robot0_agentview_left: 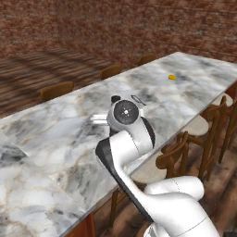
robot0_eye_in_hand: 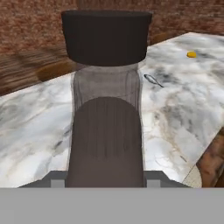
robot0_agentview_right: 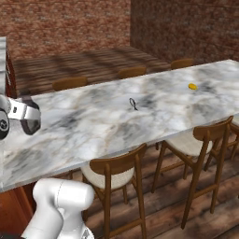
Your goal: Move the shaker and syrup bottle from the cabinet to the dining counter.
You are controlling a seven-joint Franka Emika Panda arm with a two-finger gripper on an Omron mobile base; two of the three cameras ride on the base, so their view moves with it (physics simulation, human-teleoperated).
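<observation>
Hand view puts the shaker upright across the centre of the frame, a clear ribbed cylinder with dark brown contents under a dark cap, with the gripper narrowed on its lower body and holding it above the dining counter. If the jaws part while it hangs high, it could tip or roll toward the counter edge at lower right. Its base does not touch the marble.

A small yellow object lies far ahead of the end effector. A thin dark wire-like item lies flat, nearer to it than the yellow object. Wooden chairs stand below and beside it. A brick wall stands well beyond it.
</observation>
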